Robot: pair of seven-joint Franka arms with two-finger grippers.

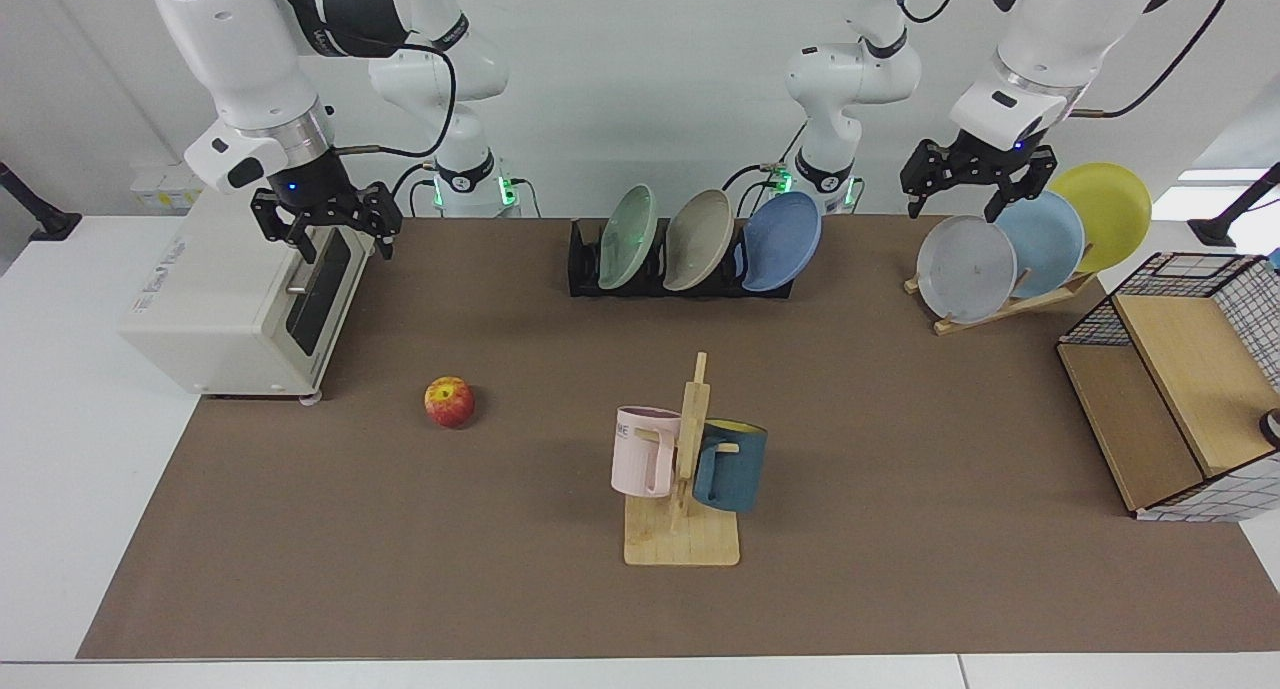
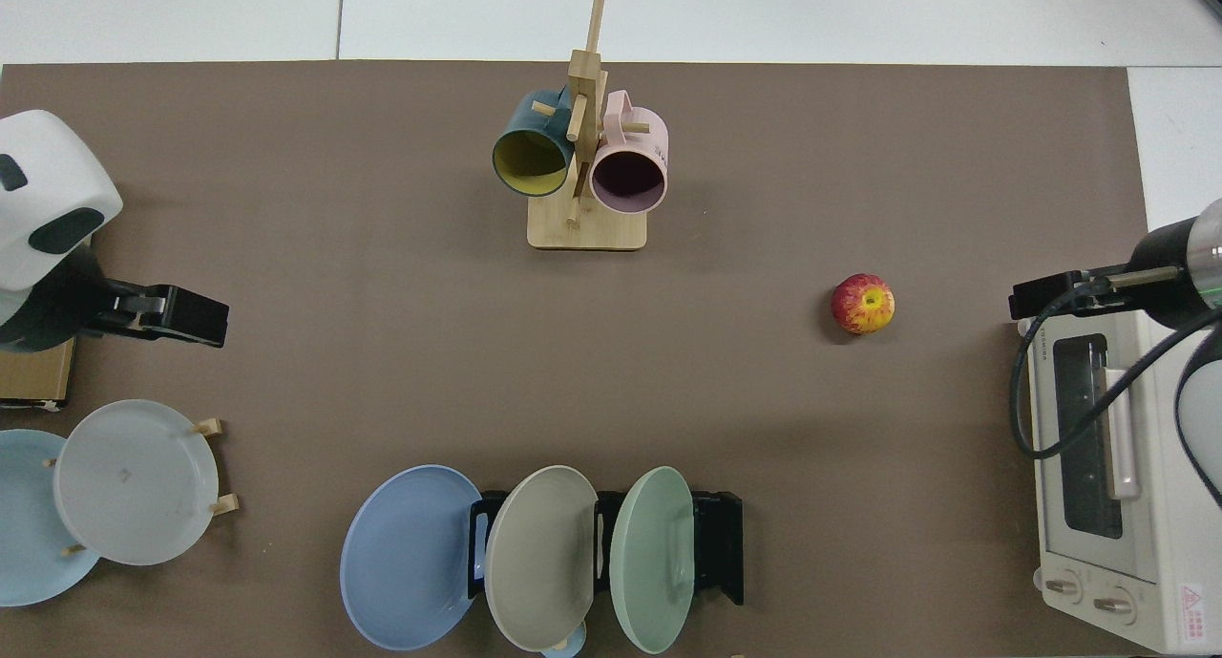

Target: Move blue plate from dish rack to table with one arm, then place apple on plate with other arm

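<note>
Across the brown bench (image 1: 500, 569), both arms hang raised and empty: the right gripper (image 1: 325, 231) above a white toaster oven (image 1: 235, 304), fingers spread, and the left gripper (image 1: 975, 184) above a wooden plate stand (image 1: 1010, 304), fingers apparently parted too, though the overhead view shows them poorly. At the back edge, the black dish rack (image 1: 585, 269) holds three leaning plates, the blue plate (image 1: 782, 241) in the end slot nearest the left arm. Well apart, the apple (image 1: 449, 401) sits alone on the bench near the oven.
</note>
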